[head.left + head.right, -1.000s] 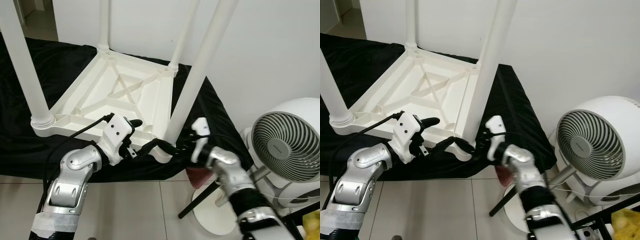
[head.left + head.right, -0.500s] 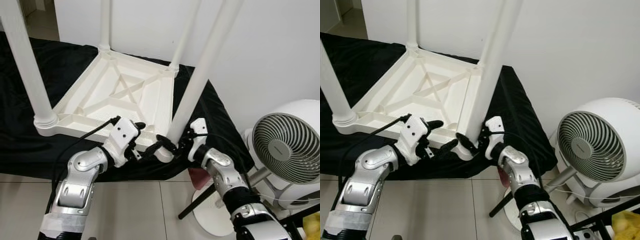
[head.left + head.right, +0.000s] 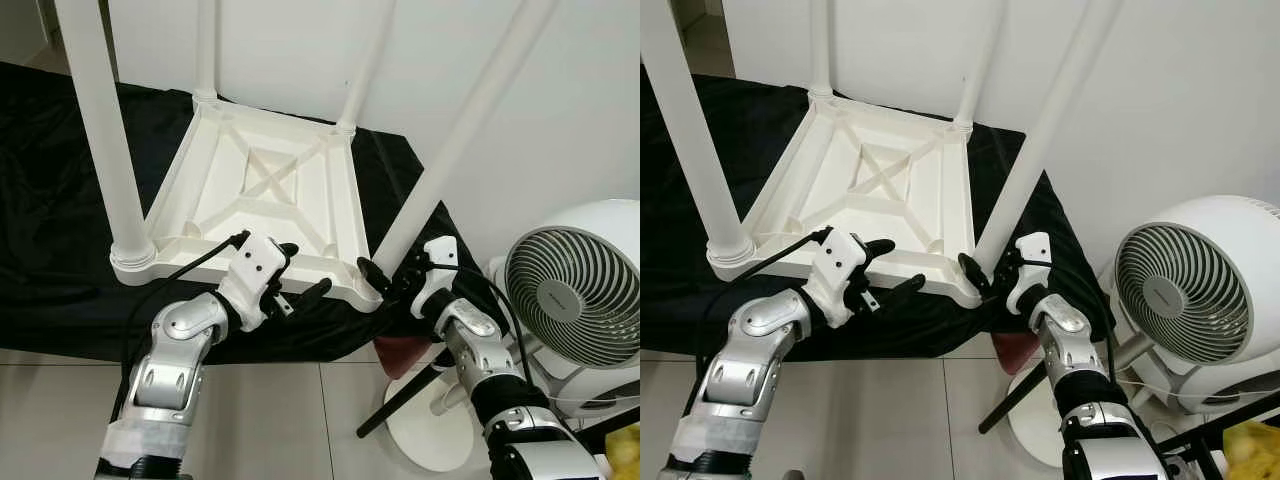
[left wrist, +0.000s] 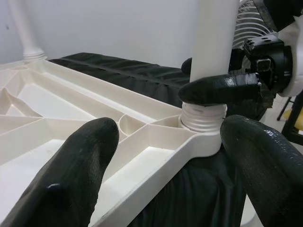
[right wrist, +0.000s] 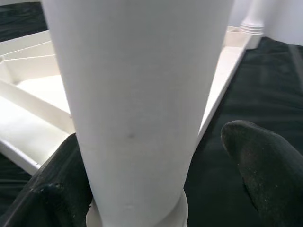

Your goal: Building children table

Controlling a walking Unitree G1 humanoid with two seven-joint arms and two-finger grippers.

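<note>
The white kids' table [image 3: 265, 195] lies upside down on a black cloth [image 3: 60, 180], legs pointing up. The near-right leg [image 3: 455, 150] rises upright out of its corner socket [image 4: 201, 125]. The right end effector [image 3: 385, 280] has its fingers spread around the base of that leg. The left end effector [image 3: 300, 275] sits at the table's near edge, around 9 o'clock from that socket, fingers apart, holding nothing. A white fan [image 3: 575, 305] stands off at 3 o'clock.

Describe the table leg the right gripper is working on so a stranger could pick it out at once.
Find the white upside-down table lying on the black cloth. Four white legs rise from its corners; take the leg at the near corner beside the fan. Like its neighbours it stands upright, with the right gripper around its base.
</note>
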